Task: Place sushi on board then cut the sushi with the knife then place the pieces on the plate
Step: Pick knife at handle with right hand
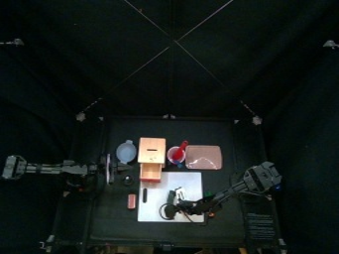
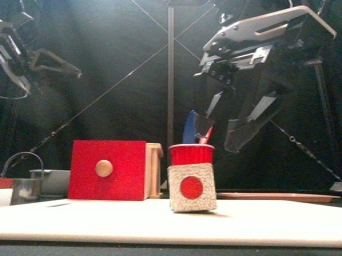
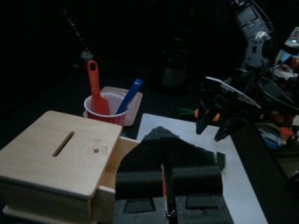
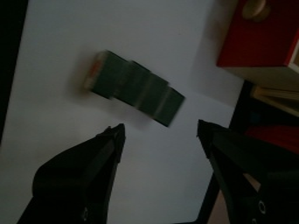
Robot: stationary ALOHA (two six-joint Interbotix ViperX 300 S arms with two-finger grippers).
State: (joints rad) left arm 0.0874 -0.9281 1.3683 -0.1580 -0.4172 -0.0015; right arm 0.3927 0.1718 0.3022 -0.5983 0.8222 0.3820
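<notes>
Green sushi roll [image 4: 136, 85], one, on one board [image 4: 65, 44]; right pincer [image 4: 159, 130] apart, left pincer [image 3: 165, 145] together.

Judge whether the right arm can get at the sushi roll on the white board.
Probably yes: the right gripper hangs just above the sushi roll, jaws open, with nothing between them.
</notes>
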